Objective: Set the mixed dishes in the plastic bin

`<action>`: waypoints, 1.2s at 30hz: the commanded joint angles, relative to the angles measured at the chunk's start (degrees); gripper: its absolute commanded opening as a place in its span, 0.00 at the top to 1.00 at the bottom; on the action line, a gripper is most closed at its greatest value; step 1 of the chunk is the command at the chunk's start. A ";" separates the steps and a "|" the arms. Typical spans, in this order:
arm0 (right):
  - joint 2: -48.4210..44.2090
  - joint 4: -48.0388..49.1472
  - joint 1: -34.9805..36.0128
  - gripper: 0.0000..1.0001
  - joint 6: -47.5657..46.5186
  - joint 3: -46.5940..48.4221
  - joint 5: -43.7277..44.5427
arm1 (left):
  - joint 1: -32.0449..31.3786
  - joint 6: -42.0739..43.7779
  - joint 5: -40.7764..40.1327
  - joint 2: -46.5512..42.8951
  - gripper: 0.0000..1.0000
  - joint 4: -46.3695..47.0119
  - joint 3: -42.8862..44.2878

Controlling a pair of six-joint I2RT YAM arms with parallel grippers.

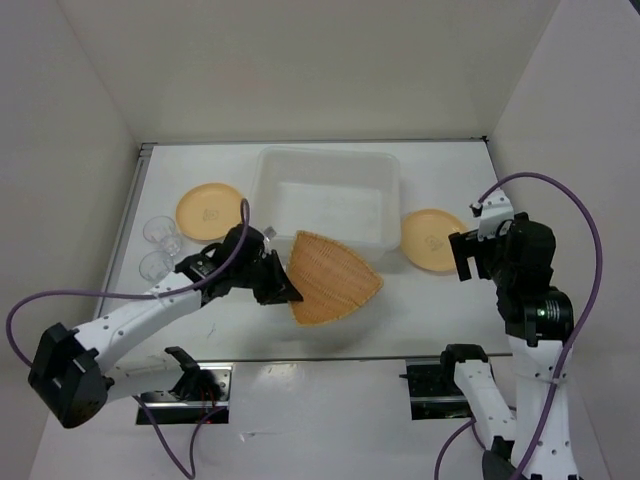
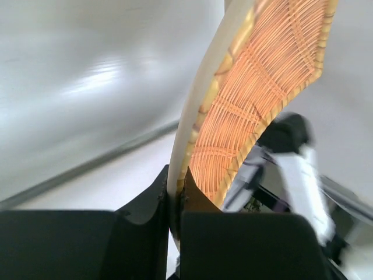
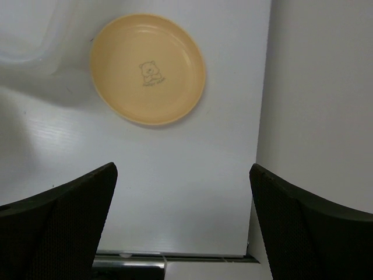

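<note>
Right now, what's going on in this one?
The left gripper is shut on the rim of the woven plate and holds it tilted up at the near wall of the plastic bin. The right gripper hangs open above the right orange plate, not touching it. A second orange plate and two clear cups sit left of the bin. No dish appears to be inside it yet.

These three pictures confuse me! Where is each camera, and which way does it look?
Top external: above, behind, looking down on the bin; left arm, right arm show.
Left wrist: on that wrist, faces along the left gripper, shut on the woven plate.
Right wrist: on that wrist, looks down past the open right gripper at the bear plate.
Shared: top view shows both plates.
</note>
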 commanded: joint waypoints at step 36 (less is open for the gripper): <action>-37.55 32.06 -4.18 0.02 3.79 -25.61 -0.53 | 5.84 -23.28 -12.75 51.97 1.00 10.26 48.07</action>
